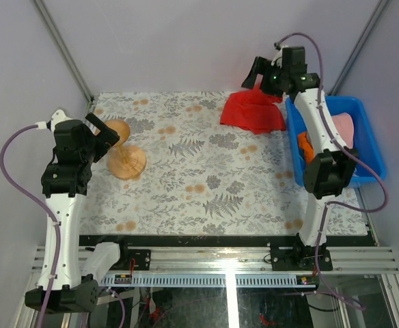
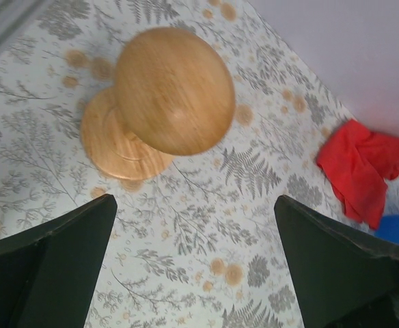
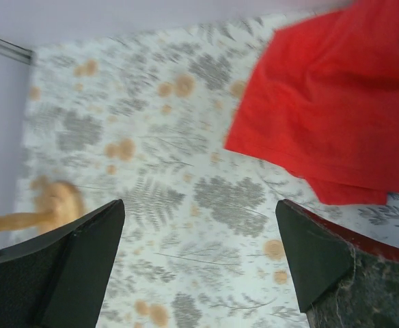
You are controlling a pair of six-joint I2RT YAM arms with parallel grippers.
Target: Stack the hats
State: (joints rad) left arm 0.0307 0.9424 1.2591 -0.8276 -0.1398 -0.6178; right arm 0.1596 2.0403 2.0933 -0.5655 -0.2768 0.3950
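Observation:
A pink hat (image 1: 343,126) and an orange hat (image 1: 305,145) lie in a blue bin (image 1: 339,102) at the right of the table, partly hidden by my right arm. Held high at the back, my right gripper (image 1: 257,78) (image 3: 199,205) is open and empty beside the bin, over the patterned cloth near a red cloth (image 1: 253,111) (image 3: 336,116). At the left, my left gripper (image 1: 107,133) (image 2: 194,205) is open and empty too, hovering next to the wooden mushroom-shaped stand (image 1: 123,156) (image 2: 173,89). Neither gripper touches a hat.
A floral tablecloth (image 1: 199,171) covers the table. Grey walls close in the left, back and right sides. The red cloth (image 2: 363,167) lies crumpled at the back against the bin's left wall (image 2: 397,229). The arms' bases sit on the rail at the near edge.

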